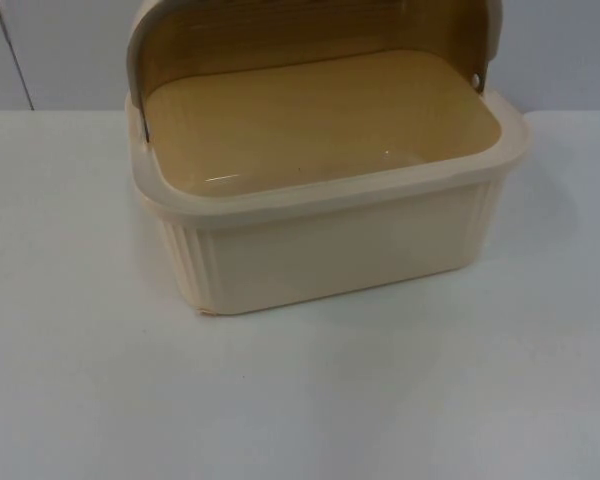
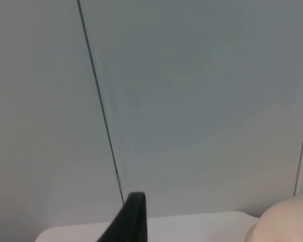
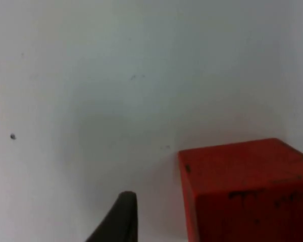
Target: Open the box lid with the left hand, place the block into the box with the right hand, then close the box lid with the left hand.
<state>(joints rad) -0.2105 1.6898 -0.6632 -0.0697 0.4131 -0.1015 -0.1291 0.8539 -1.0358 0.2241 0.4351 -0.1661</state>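
White bench point(image 1: 300, 400) lies nearest top camera; behind it, cream ribbed plastic box point(image 1: 330, 250) with tinted dome lid point(image 1: 310, 30) already swung up, interior bare. Red cube block point(image 3: 247, 191) sits on bench just beside right gripper's black fingertip point(image 3: 122, 217). Left fingertip point(image 2: 131, 219) faces grey partition wall point(image 2: 192, 101), box corner near. Jaw state of either gripper: cannot tell. Step in hand, judged: grasp block squarely, lift clear of rim, lower into box centre. No readable writing or brand.

The lid point(image 1: 310, 30) and red block point(image 3: 247, 191) — both cut off at picture edges.
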